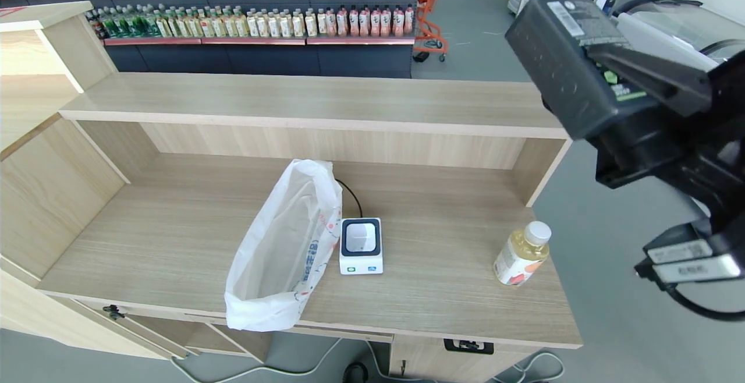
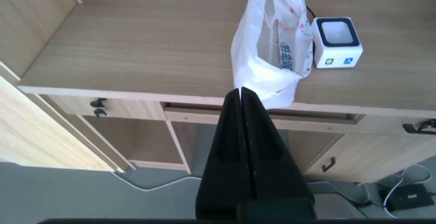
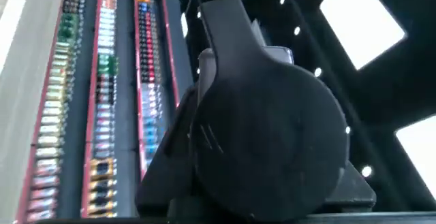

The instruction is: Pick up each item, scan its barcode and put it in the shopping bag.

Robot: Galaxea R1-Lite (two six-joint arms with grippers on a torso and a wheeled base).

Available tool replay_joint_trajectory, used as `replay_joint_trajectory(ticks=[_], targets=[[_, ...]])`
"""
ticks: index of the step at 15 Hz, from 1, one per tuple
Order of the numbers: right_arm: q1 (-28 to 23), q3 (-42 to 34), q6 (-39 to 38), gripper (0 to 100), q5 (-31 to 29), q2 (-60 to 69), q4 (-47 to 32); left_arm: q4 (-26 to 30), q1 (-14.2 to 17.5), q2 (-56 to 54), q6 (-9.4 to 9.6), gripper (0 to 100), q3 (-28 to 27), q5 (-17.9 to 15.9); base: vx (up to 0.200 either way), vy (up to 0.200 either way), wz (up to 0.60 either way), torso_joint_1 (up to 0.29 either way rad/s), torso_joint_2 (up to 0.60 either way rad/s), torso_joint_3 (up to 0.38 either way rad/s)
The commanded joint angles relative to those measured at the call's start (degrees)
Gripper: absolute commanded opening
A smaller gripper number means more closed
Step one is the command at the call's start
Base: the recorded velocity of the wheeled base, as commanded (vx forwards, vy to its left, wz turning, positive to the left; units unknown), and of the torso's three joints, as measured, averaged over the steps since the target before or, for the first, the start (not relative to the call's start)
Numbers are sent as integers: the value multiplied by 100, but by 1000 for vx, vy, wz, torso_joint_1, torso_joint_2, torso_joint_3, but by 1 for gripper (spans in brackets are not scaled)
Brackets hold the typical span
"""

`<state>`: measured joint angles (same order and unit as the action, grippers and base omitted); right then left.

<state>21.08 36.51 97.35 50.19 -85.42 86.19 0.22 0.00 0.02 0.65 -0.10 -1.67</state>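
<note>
A white shopping bag [image 1: 285,249] lies open on the wooden counter [image 1: 442,290], with a small white barcode scanner [image 1: 361,245] right beside it. A bottle of pale yellow drink [image 1: 522,254] with a white cap stands near the counter's right edge. My left gripper [image 2: 242,98] is shut and holds nothing; it hangs in front of and above the counter's front edge, pointing toward the bag [image 2: 272,40] and the scanner [image 2: 338,41]. My right arm [image 1: 611,80] is raised high at the right, well above the bottle. The right gripper [image 3: 225,26] points up toward the shelves and ceiling.
A raised wooden ledge [image 1: 314,100] runs along the back of the counter, with side walls at both ends. Shelves of bottled drinks [image 1: 256,22] stand behind. The scanner's black cable [image 1: 352,197] trails toward the back. Drawers sit under the counter's front [image 2: 266,118].
</note>
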Motion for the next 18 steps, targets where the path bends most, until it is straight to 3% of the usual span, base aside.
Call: replay_joint_trajectory(ticks=[1,3,10,11,15,18], targets=[[459,-1032,1479,0,966,69,381,-4,0,-2,-3,0,1,0,0,0,0,0,0,0],[784,-1041,2191,0,1415,78,381,-4,0,-2,-3,0,1,0,0,0,0,0,0,0],[1083,-1032,2429,0,1582,482,-216,-4,0,-2,-3,0,1,0,0,0,0,0,0,0],[1083,-1041,2560,0,1889,676,-638,-4,0,-2,-3,0,1,0,0,0,0,0,0,0],[1285,-1014,3343,0,1968,983,-2326,-4,0,6,-3,0,1,0,0,0,0,0,0,0],[1302,-1014,3466,0,2030,1071,-2484,4,0,-2,-3,0,1,0,0,0,0,0,0,0]])
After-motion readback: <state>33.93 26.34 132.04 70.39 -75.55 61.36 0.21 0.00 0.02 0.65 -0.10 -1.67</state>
